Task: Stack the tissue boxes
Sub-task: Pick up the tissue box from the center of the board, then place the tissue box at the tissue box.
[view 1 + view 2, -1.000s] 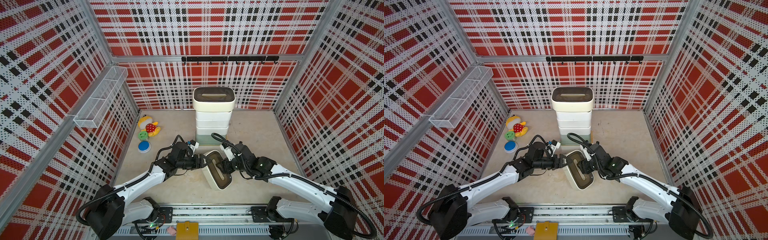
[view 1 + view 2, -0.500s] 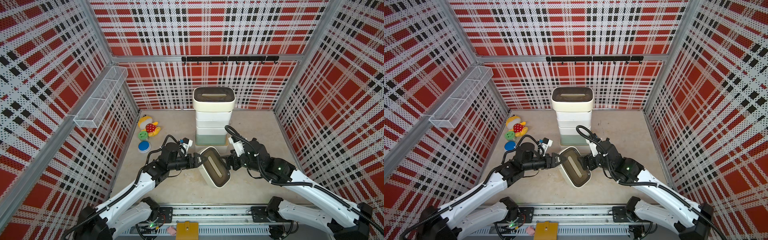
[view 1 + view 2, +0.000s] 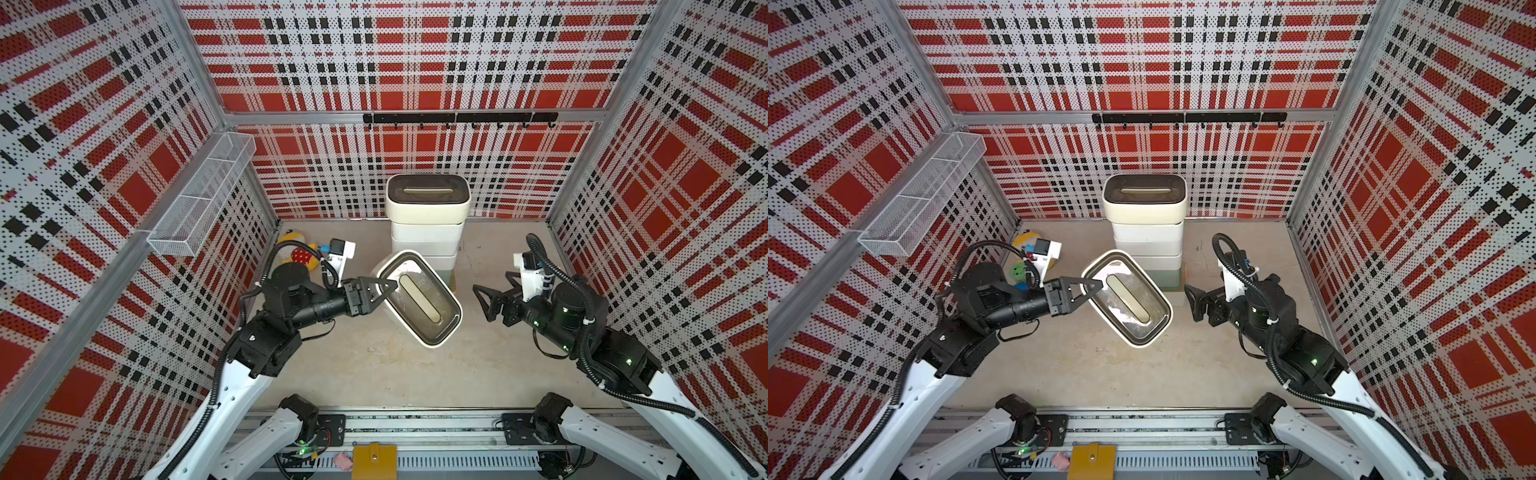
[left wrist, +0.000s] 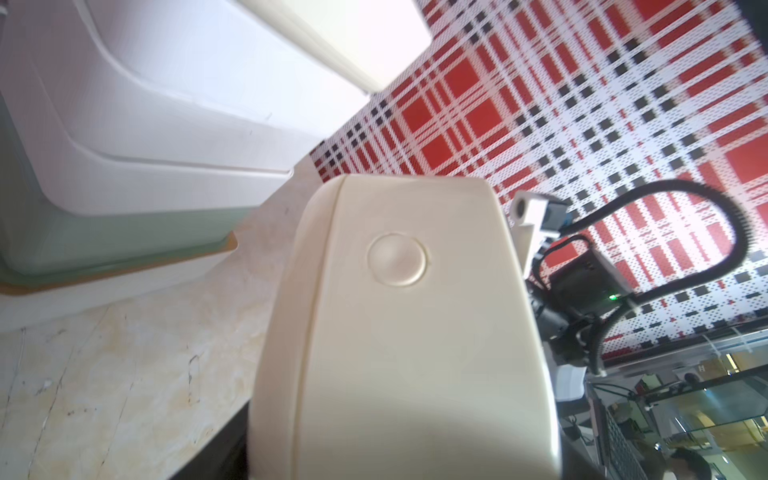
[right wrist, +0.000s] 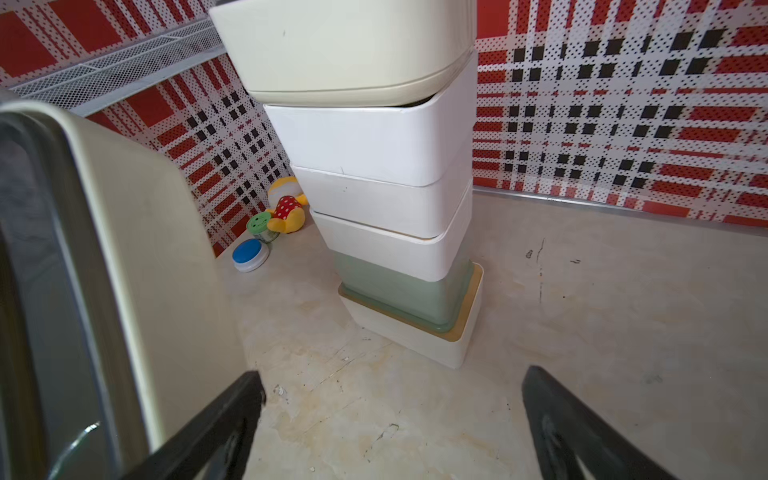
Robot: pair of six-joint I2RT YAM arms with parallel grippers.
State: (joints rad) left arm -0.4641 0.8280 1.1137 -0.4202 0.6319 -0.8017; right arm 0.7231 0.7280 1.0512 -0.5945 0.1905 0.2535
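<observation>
A stack of several tissue boxes point(image 3: 428, 232) point(image 3: 1146, 232) stands at the back middle, a dark-lidded cream one on top and a mint-green one low down point(image 5: 399, 291). My left gripper point(image 3: 384, 291) point(image 3: 1092, 291) is shut on the short end of another cream tissue box with a grey slotted lid point(image 3: 419, 297) point(image 3: 1127, 297), held tilted above the floor in front of the stack. Its pale side fills the lower middle of the left wrist view point(image 4: 399, 332). My right gripper point(image 3: 484, 301) point(image 5: 395, 382) stands open and empty, apart from the held box point(image 5: 104, 270), to its right.
A yellow-red plush toy point(image 3: 297, 249) point(image 5: 286, 208) lies by the left wall, with a green disc point(image 5: 259, 224) and a blue disc point(image 5: 247, 251) beside it. A wire basket point(image 3: 199, 199) hangs on the left wall. A black hook rail point(image 3: 457, 118) runs along the back wall.
The right gripper has opened, let go of the box and drawn back to the right. The left gripper has lifted the box off the floor and carried it towards the stack.
</observation>
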